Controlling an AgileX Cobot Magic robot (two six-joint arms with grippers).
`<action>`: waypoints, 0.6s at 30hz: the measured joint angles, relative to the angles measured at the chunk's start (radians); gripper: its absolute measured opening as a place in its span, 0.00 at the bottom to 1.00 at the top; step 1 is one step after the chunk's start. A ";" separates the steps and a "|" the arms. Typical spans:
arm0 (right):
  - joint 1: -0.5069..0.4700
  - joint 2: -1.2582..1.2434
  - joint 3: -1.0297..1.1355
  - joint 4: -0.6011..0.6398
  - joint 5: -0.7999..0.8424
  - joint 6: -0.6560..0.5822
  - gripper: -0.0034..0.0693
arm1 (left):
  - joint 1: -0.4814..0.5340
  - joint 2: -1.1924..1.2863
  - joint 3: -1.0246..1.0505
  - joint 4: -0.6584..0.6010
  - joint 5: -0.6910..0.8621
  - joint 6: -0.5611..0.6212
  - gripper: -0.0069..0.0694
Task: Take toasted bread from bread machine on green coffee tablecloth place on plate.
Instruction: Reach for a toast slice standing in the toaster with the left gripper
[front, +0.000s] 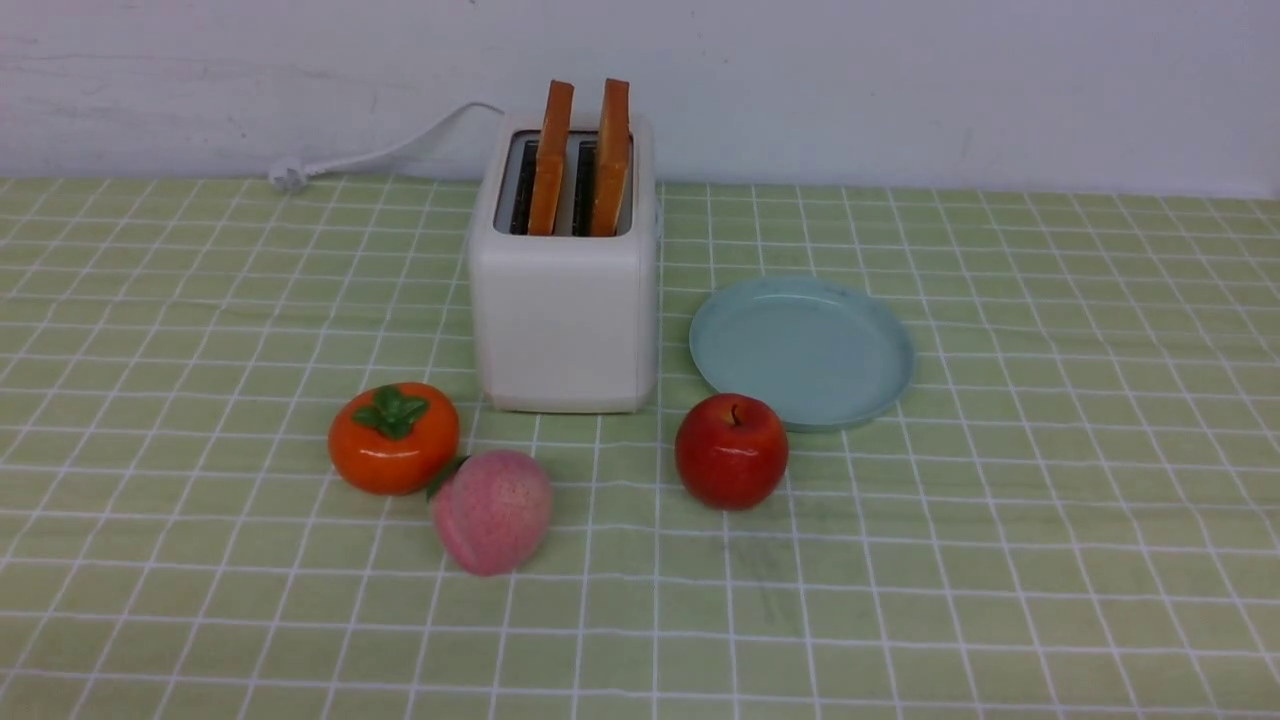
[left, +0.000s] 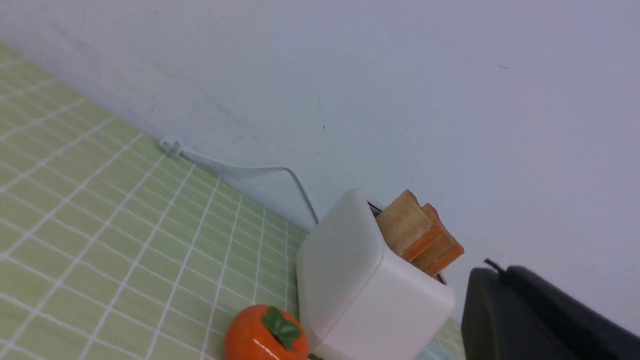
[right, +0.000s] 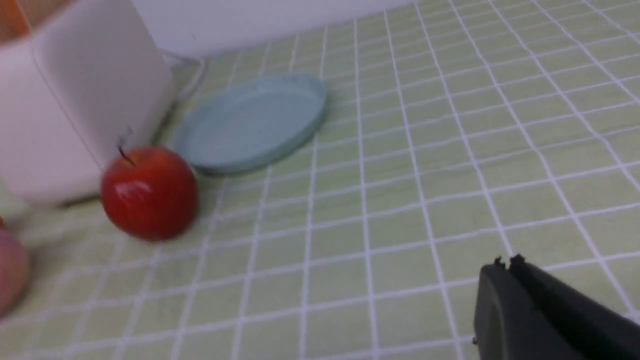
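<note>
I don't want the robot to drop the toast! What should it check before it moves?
1. The left toast and right toast stick up out of the toaster: ok.
2. Nothing is above the toast: ok.
3. The plate is bare: ok.
4. The apple is off the plate, close to its near rim: ok.
5. The left gripper and right gripper are open: no; both are shut.

a staged lab setup rather than a home kitchen: bare white wall (front: 900, 80) at the far side, the green coffee tablecloth (front: 1050, 450) spread wide, the bread machine (front: 565, 320) with its plug (front: 288, 178) lying loose far left.
</note>
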 joint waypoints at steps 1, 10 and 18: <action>0.000 0.000 0.000 0.013 -0.036 0.009 0.05 | -0.002 0.005 -0.011 -0.001 0.012 0.026 0.07; 0.000 0.000 0.000 0.033 -0.272 0.021 0.07 | -0.206 0.121 -0.021 -0.010 0.048 0.167 0.07; 0.001 0.000 -0.003 0.016 -0.279 0.114 0.07 | -0.309 0.332 -0.032 -0.013 -0.092 0.190 0.07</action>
